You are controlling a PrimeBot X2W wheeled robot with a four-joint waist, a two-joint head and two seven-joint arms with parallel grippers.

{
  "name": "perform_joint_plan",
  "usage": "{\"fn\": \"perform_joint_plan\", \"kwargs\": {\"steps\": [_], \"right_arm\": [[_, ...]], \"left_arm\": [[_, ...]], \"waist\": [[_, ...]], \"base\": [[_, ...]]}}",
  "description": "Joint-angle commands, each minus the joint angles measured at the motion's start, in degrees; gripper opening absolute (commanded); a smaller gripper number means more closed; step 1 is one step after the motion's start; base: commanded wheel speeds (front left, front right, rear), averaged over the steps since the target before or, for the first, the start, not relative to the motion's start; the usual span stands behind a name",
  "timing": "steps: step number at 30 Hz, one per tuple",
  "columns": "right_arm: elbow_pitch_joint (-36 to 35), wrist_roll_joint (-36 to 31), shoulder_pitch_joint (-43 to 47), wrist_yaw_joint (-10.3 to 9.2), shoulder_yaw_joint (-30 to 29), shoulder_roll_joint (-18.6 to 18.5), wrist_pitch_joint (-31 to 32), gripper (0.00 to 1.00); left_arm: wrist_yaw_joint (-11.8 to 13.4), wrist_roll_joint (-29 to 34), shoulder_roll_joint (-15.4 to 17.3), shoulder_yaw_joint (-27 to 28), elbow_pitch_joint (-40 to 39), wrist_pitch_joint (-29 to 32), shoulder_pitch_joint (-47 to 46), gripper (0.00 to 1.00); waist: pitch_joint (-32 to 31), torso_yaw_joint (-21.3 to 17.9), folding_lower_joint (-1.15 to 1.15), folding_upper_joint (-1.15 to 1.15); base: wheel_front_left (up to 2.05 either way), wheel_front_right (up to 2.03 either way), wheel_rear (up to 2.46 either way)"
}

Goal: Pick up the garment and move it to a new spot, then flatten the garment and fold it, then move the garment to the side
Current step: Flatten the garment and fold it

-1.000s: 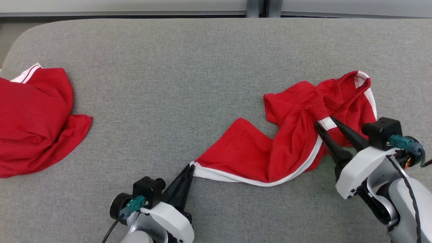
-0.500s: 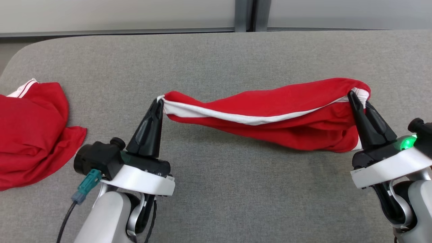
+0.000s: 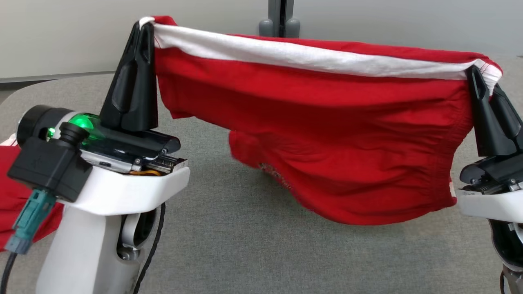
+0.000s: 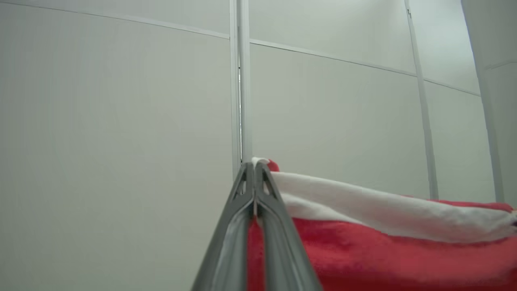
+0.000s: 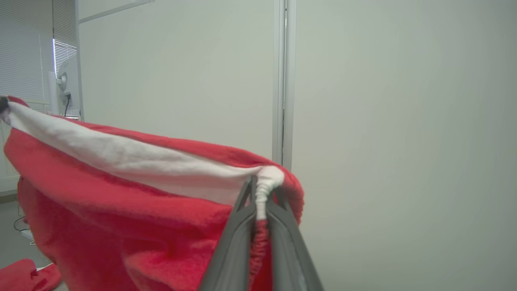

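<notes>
Head view: the red garment [image 3: 327, 134] hangs stretched in the air above the grey table [image 3: 265, 253]. The left gripper [image 3: 144, 25] is pinched tight on its white-banded corner at ten o'clock, and the right gripper [image 3: 484, 77] is clamped on the corner at two o'clock.

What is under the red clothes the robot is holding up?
The grey tabletop lies under the red garment, which hangs between the left gripper and right gripper. The tabletop behind the hanging cloth is hidden.
</notes>
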Motion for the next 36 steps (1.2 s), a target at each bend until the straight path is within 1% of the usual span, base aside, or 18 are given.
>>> {"fn": "perform_joint_plan", "kwargs": {"steps": [1, 6, 10, 14, 18, 23, 28, 32, 36], "right_arm": [[-0.33, -0.42, -0.40, 0.00, -0.19, 0.09, 0.16, 0.00], [-1.10, 0.36, -1.29, 0.00, -0.86, 0.34, 1.38, 0.00], [-0.26, 1.19, -3.94, 0.00, -0.55, 0.26, 1.50, 0.00], [2.37, 2.50, -9.57, 0.00, 0.14, -0.65, 1.21, 0.00], [7.19, 4.14, -17.65, 0.00, 2.11, -2.10, 0.52, 0.00], [15.77, 6.20, -30.18, 0.00, 6.27, -2.86, -0.94, 0.00], [27.29, 8.73, -41.97, 0.00, 11.59, -1.31, -4.74, 0.00], [38.35, 11.12, -48.05, 0.00, 17.07, -0.27, -6.48, 0.00], [47.98, 13.84, -50.51, 0.00, 23.21, 2.00, -8.69, 0.00]], "left_arm": [[0.44, 0.45, 0.25, 0.30, -0.39, 0.16, -0.89, 0.00], [0.43, -0.15, 0.51, 0.45, -1.81, 1.95, -3.02, 0.00], [-0.81, -1.41, 0.09, -0.06, 0.50, 2.61, -6.54, 0.00], [-2.24, -3.06, -0.47, 0.40, 5.69, 2.21, -12.86, 0.00], [-3.61, -4.68, -0.94, 1.52, 13.67, 0.96, -20.90, 0.00], [-4.91, -5.46, -1.87, 2.41, 25.20, -1.48, -32.78, 0.00], [-5.58, -5.60, -2.67, 3.24, 39.10, -3.63, -43.06, 0.00], [-6.55, -5.92, -3.46, 2.71, 51.01, -4.29, -47.34, 0.00], [-7.62, -6.63, -4.15, 1.84, 61.72, -4.57, -47.69, 0.00]], "waist": [[-0.04, -0.04, 0.00, 0.00], [0.39, -0.19, 0.00, 0.00], [2.43, -0.04, 0.00, 0.00], [5.42, 0.29, 0.00, 0.00], [7.62, 0.55, 0.00, 0.00], [10.13, 0.37, 0.00, 0.00], [11.68, -0.03, 0.00, 0.00], [12.45, -0.03, 0.00, 0.00], [13.40, -0.25, 0.00, 0.00]], "base": [[0.00, 0.00, 0.00], [0.00, 0.00, 0.00], [0.00, 0.00, 0.00], [0.00, 0.00, 0.00], [0.00, 0.00, 0.00], [0.00, 0.00, 0.00], [0.00, 0.00, 0.00], [0.00, 0.00, 0.00], [0.00, 0.00, 0.00]]}}
